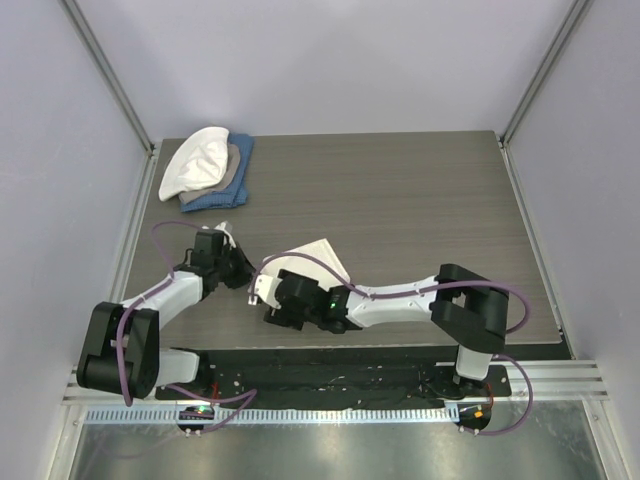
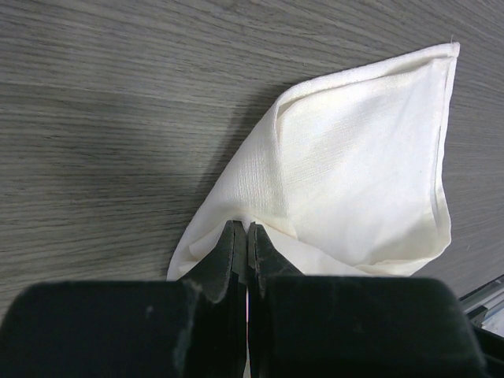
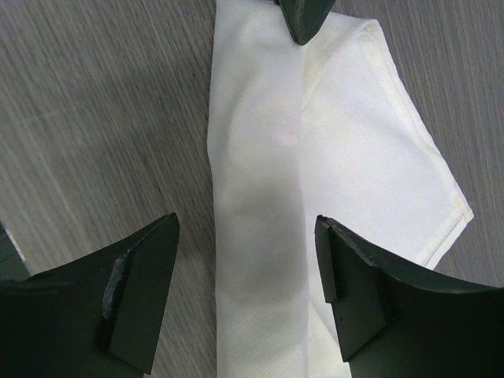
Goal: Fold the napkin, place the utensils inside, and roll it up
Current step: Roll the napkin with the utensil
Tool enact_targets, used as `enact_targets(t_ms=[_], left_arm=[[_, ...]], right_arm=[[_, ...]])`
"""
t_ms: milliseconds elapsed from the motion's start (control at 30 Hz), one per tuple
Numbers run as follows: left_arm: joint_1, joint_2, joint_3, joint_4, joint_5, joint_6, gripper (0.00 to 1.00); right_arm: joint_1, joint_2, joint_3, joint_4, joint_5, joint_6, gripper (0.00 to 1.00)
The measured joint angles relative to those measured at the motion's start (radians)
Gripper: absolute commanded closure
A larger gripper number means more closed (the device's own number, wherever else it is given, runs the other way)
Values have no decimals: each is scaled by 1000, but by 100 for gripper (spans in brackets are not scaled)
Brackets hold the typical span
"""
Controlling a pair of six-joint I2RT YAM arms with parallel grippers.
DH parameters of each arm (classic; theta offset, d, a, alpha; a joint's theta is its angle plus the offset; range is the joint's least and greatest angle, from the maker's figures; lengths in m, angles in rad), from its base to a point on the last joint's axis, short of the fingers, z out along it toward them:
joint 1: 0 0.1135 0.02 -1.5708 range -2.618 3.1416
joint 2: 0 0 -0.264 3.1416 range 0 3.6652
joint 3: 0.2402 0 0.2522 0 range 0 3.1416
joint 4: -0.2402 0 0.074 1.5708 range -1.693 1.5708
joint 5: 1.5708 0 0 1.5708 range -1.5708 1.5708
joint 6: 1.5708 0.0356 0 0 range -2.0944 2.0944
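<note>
The cream napkin [image 1: 322, 256] lies partly folded and rolled on the dark wood table, between the two grippers. In the left wrist view my left gripper [image 2: 243, 228] is shut on a pinched fold at the napkin's [image 2: 354, 165] near edge. In the right wrist view my right gripper [image 3: 246, 226] is open, its jaws straddling the long rolled part of the napkin [image 3: 260, 181] just above it. The left gripper's tip [image 3: 303, 20] shows at the roll's far end. In the top view the left gripper [image 1: 243, 268] and right gripper [image 1: 262, 290] are close together. The fork is hidden.
A stack of white, tan and blue cloths [image 1: 208, 170] lies at the back left of the table [image 1: 420, 200]. Metal frame posts stand at both back corners. The table's near edge runs just behind the arm bases.
</note>
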Motion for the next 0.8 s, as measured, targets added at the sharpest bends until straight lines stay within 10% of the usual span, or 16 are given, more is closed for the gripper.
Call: enact_targets(t_ms=[367,567,800], left_arm=[[0,6,11,-8,1,-1,98],[0,-1,19,-19,-5,-3,45],[0,-145,25,-80,-85,-8,30]], right_arm=[[-4,92,0,24,66,-37,58],[-57,95,-2,32,-53,16,72],[-164,57,-77,143,-304,105,75]])
